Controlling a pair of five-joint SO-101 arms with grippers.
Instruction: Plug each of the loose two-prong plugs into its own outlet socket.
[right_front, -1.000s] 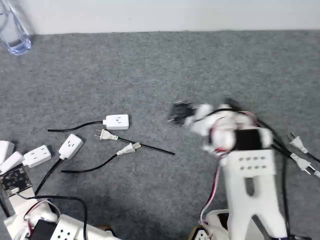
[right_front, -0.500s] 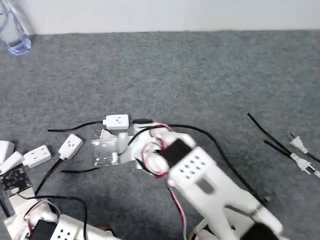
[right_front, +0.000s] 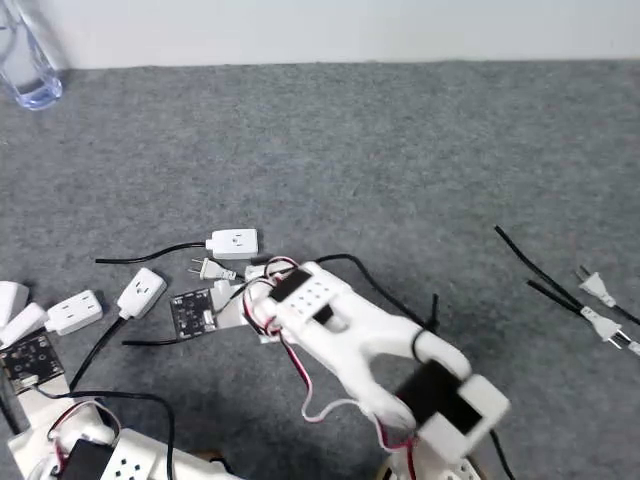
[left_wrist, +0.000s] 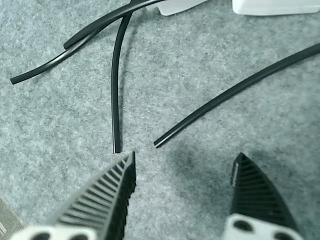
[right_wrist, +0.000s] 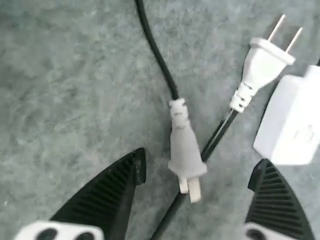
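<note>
Right gripper (right_wrist: 200, 161) swings to mid-frame, part open and empty over 1 plug (right_wrist: 184, 145); next it should drop and pinch it.

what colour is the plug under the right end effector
White plug, black cord; best in the right wrist view.

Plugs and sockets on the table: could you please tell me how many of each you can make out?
Two-prong plugs: 5
Outlet sockets: 3 sure; white shapes at the table's left edge unclear
Total: 8
</note>
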